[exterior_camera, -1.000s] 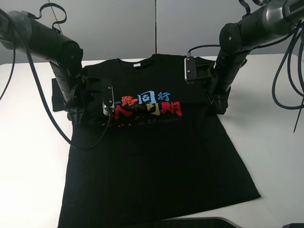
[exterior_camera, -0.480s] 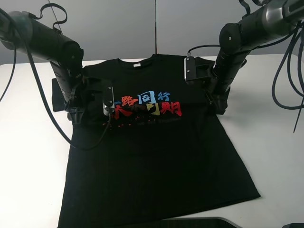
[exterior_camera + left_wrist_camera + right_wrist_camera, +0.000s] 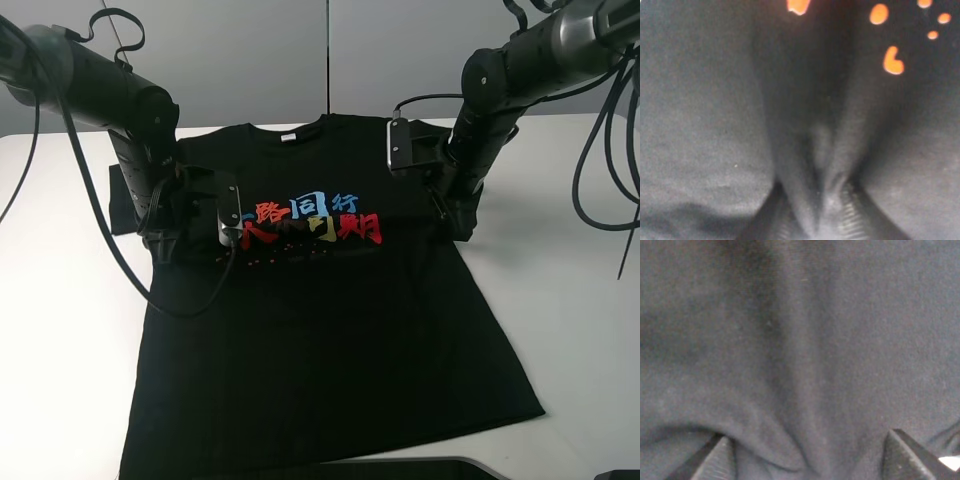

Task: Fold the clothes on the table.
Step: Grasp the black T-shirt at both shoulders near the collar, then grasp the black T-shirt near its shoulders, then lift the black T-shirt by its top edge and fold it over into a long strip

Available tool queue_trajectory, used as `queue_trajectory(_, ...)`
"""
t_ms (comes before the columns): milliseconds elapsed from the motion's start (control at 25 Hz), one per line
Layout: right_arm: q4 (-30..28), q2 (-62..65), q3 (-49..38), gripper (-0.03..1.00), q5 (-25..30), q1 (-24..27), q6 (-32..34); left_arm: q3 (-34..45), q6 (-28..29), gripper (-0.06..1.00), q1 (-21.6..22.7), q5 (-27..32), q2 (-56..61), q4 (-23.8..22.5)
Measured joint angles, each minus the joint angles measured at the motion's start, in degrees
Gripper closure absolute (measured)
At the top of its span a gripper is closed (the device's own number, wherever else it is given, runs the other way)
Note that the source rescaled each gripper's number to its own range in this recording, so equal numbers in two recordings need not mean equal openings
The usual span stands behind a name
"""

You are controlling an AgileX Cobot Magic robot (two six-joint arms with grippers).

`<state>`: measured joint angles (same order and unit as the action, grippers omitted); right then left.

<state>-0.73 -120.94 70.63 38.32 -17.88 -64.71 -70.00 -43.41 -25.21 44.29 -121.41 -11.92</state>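
The black T-shirt (image 3: 330,330) lies flat, chest up, on the white table (image 3: 60,330), with coloured characters (image 3: 310,220) and a white neck label (image 3: 288,136). My left gripper (image 3: 165,248) is pressed down at the shirt's left side below the sleeve. In the left wrist view it (image 3: 817,227) is closing on a ridge of black cloth (image 3: 815,150) beside orange print dots. My right gripper (image 3: 462,228) is down on the shirt's right side by the armpit. In the right wrist view its fingertips (image 3: 715,460) stand wide apart, with cloth (image 3: 800,365) bulging between them.
A dark flat object (image 3: 400,468) lies at the table's front edge under the hem. Black cables (image 3: 600,170) hang at the right. Grey wall panels (image 3: 260,60) stand behind. Bare white tabletop shows on both sides of the shirt.
The left arm has shifted slightly and the shirt's bottom hem is still at the front edge. The right arm has barely moved.
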Motion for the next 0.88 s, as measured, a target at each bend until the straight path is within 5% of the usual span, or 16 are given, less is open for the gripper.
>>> queue_trajectory(120,0.26,-0.84,0.15,0.45,1.39,0.00,-0.20,0.00,0.59,0.91,0.00,-0.78,-0.12,-1.12)
queue_trajectory(320,1.32,-2.28,0.59,0.92,3.75,0.00,-0.20,0.00,3.39,0.94,0.00,-2.55,-0.35,-4.06)
queue_trajectory(880,-0.17,2.29,-0.04,0.97,-2.77,0.00,1.12,0.33,10.35,0.94,0.00,-5.11,1.46,-8.52)
